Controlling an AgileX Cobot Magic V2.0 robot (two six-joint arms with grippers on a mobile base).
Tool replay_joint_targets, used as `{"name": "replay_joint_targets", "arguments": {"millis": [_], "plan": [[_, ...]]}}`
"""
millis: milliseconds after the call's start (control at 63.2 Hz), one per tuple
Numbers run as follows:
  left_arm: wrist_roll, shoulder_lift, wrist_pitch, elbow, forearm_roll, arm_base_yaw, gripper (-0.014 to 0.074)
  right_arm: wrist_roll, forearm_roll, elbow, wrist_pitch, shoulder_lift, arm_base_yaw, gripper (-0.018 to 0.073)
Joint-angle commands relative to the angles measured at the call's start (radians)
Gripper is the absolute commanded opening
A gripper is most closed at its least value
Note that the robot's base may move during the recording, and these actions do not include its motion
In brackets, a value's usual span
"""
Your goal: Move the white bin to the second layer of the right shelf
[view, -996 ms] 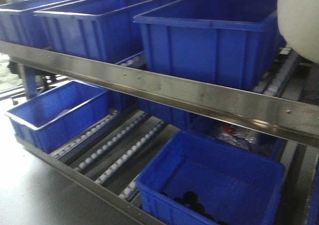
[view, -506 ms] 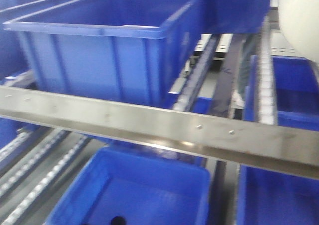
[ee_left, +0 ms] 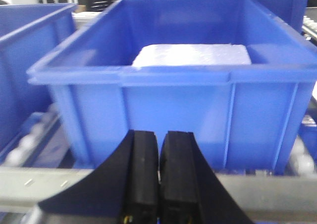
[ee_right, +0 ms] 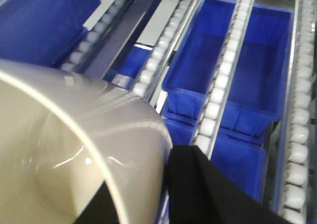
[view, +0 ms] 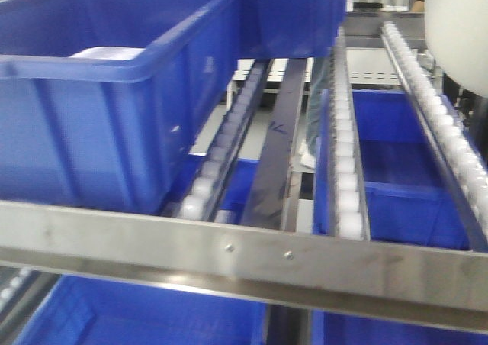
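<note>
While it hangs at the upper right above the stainless-steel rack level of white plastic roller rails [view: 347, 169], the glossy cream-white oval plastic bin [view: 457, 32] is not yet set down.
The right fingers [ee_right: 208, 189] appear clamped over its rim, carrying it high, probably to clear the steel front lip [view: 244, 253]. The left fingers [ee_left: 143, 174] sit pressed together on nothing, facing the blue rectangular plastic crate [ee_left: 173, 110] that fills the left lane, so the bin likely goes beside it.
</note>
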Motion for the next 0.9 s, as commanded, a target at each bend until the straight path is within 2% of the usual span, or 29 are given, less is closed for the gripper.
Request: {"name": "replay_joint_targets", "arguments": {"millis": [0, 885], "plan": [[-0.004, -0.014, -0.084, 0.037, -0.005, -0.006, 0.0085, -0.002, 0.002, -0.034, -0.101, -0.003, -0.004, 0.0057], [-0.004, -0.014, -0.084, 0.037, -0.005, -0.006, 0.0085, -0.002, 0.002, -0.034, -0.101, -0.003, -0.004, 0.0057]]}}
